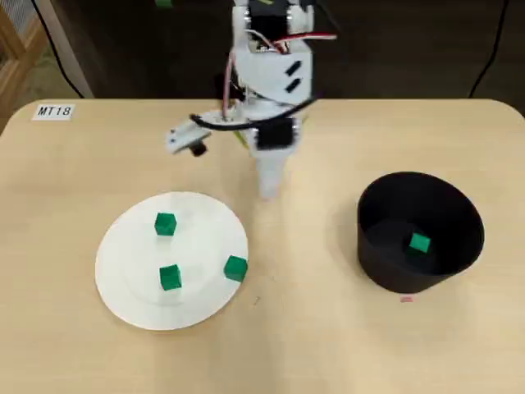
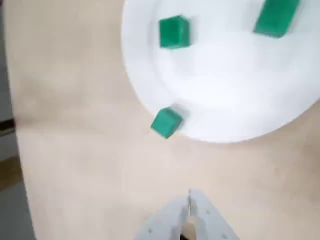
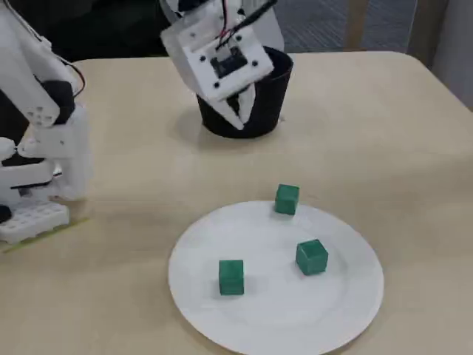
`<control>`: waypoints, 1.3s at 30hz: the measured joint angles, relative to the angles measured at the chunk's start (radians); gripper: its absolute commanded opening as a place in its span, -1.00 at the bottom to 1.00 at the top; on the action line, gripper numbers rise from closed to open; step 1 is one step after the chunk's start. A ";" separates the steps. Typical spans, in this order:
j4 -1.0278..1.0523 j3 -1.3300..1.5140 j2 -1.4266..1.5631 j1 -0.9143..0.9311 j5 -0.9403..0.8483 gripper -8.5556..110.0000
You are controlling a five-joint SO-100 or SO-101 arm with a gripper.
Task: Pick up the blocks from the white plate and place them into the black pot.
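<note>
Blocks point(image 1: 165, 223) — wrist view blurred, one cropped

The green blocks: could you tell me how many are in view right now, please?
4. Three sit on the white plate: one at its back, one near the middle, one at the right rim. One lies inside the black pot.

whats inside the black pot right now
In the overhead view, one green block lies on the floor of the black pot. The near wall hides a strip of the floor, and in the fixed view the arm covers the pot's opening.
</note>
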 measured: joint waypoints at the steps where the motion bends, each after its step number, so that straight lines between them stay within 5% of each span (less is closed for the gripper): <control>1: 0.032 -0.035 -0.037 0.029 -0.014 -0.90; 16: 0.212 -0.179 -0.290 0.288 -0.054 -0.90; 32: -0.322 0.178 -0.255 0.348 -0.083 -0.90; 39: -0.331 0.178 -0.287 0.419 -0.120 -0.53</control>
